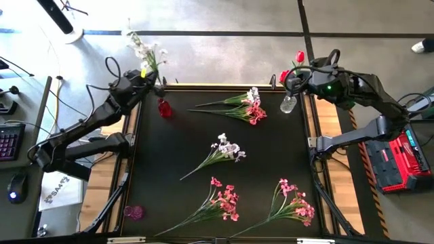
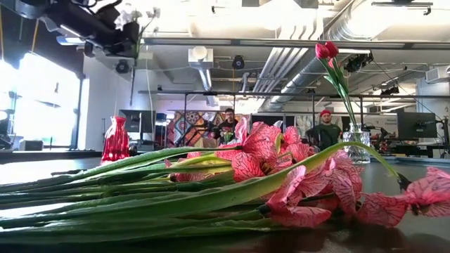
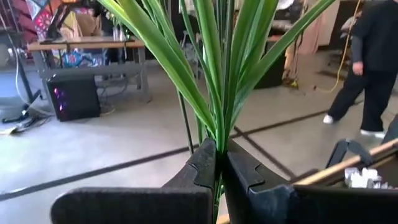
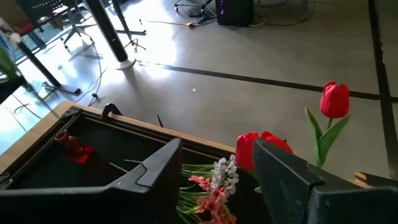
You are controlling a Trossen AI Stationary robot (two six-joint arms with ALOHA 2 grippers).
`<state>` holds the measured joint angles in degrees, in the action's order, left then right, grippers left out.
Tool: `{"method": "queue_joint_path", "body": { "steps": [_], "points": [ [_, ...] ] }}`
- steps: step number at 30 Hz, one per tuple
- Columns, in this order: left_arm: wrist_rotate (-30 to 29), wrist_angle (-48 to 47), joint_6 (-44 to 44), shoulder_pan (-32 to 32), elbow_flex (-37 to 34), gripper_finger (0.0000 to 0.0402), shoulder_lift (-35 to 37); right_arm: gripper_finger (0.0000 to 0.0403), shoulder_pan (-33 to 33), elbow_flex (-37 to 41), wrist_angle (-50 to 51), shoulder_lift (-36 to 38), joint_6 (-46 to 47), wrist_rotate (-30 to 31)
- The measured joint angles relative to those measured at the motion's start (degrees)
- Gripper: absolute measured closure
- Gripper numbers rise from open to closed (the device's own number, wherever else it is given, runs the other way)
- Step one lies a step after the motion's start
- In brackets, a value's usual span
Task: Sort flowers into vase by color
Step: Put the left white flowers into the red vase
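Over the bench, high view: left hand (image 1: pixel 150 76) sits at the far left corner, clamped on a white spray (image 1: pixel 142 49) whose blossoms point out past the edge; the red vase (image 1: pixel 164 108) stands just beside it on the black bench (image 1: pixel 176 146).
Right side, high view: right hand (image 1: pixel 296 81) hovers at the far right corner, above the clear vase (image 1: pixel 289 104) that already holds red tulips (image 1: pixel 300 57).
Loose flowers, high view: a mixed pink and white bunch (image 1: pixel 249 106) lies near the clear vase, a white bunch (image 1: pixel 226 150) mid-bench, two pink bunches (image 1: pixel 224 200) (image 1: pixel 295 202) along the near edge.
Low view: pink blooms (image 2: pixel 264 151) and long stems fill the foreground; the red vase (image 2: pixel 115 140) and the clear vase (image 2: pixel 357 147) with tulips stand behind.
Left wrist view: fingers (image 3: pixel 202 168) pressed tight around green stems (image 3: pixel 219 74).
Right wrist view: fingers (image 4: pixel 155 165) spread wide, nothing between them; tulips (image 4: pixel 334 99) close ahead.
Step in hand: carrying the white spray to a vase, by my reading.
Next move: keep the stems upright, line their ends over a vase mouth and lower before letting go; which vase suits white I cannot tell.
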<state>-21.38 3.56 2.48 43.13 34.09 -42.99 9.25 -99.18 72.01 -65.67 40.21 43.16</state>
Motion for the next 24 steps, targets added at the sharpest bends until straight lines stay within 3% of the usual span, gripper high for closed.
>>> {"method": "queue_joint_path", "body": {
  "steps": [4, 13, 20, 24],
  "points": [
    [-1.57, -4.41, 3.04, 0.00, -1.21, 0.0401, 2.58, 0.0220, 0.00, 0.00, -0.02, 0.00, -0.11, 0.87],
    [-3.38, -2.90, 5.90, -1.60, -8.79, 0.0401, 9.48, 0.0220, 0.00, 0.00, -0.02, -0.02, 0.15, 1.33],
    [-1.40, 0.28, 5.14, -1.92, -14.59, 0.0400, 10.02, 0.0220, 0.00, 0.00, -0.28, -0.07, 0.63, 1.30],
    [-1.18, 0.31, 8.89, -1.92, -17.22, 0.0391, 10.00, 0.0220, 0.01, 0.00, -0.29, -0.37, 1.43, 1.30]
  ]
}}
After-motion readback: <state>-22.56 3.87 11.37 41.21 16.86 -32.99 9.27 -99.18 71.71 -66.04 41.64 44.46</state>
